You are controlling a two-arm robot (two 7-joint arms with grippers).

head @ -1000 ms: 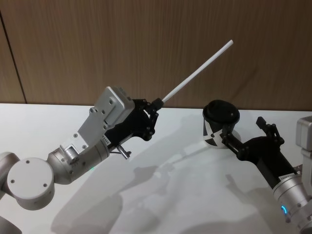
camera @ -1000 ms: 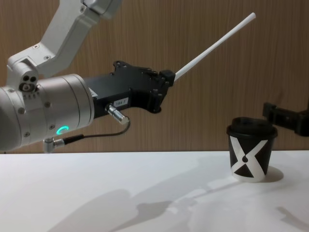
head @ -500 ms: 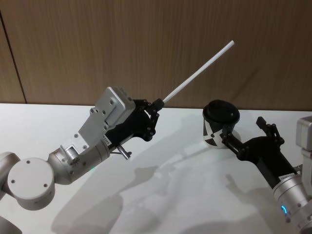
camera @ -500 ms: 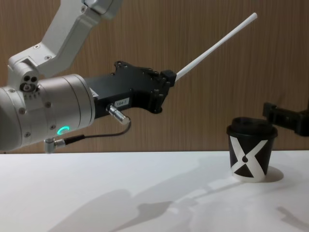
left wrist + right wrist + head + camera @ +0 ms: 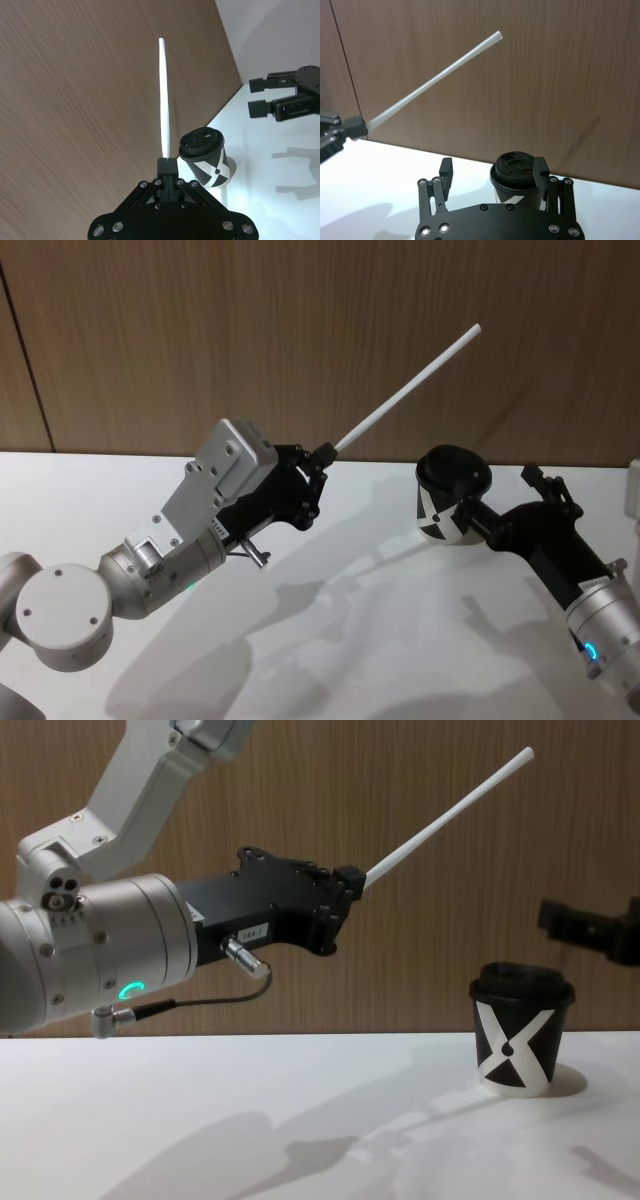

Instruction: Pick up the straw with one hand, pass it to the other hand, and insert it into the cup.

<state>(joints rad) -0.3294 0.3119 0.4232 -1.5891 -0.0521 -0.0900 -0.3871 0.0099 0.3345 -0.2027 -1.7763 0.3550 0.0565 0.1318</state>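
- Straw (image 5: 405, 398): clamped at its lower end by left gripper (image 5: 325, 453), raised clear of desk (image 5: 350, 640), slanting up toward the right; most of its length is left free, evidently for a second grasp.
- Right gripper (image 5: 495, 492): jaws spread, empty, raised just beside cup (image 5: 445, 495); judged positioned to receive.
- Cup: upright on desk, lid on, awaiting insertion.

White straw (image 5: 405, 390) was clamped at its lower end in left gripper (image 5: 322, 455), slanting up to the right. Black lidded cup (image 5: 447, 502), white X, stood upright just beyond right gripper (image 5: 500, 492), its fingers spread.
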